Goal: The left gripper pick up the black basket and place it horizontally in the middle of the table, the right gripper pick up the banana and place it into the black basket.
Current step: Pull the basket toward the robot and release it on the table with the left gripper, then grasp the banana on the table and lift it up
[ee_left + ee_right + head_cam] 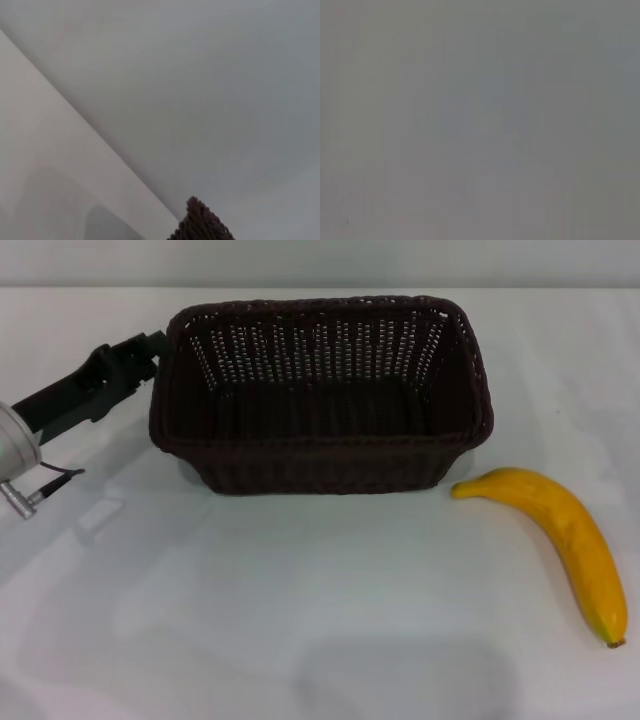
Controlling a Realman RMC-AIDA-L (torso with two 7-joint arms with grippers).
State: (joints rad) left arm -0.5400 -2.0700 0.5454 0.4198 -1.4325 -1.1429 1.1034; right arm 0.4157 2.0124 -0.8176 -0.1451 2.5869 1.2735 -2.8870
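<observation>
The black basket (320, 395) stands upright on the white table (300, 620), at the middle towards the back, long side across my view. A small piece of its braided rim shows in the left wrist view (202, 224). My left gripper (153, 347) reaches in from the left and its black tip is right at the basket's left rim; I cannot tell if it touches. The banana (565, 535) lies on the table to the right of the basket, its near tip close to the basket's front right corner, apart from it. My right gripper is out of view; its wrist view shows only plain grey.
The silver segment of the left arm (15, 440), with a thin cable, lies at the left edge. The back edge of the table (560, 288) runs just behind the basket.
</observation>
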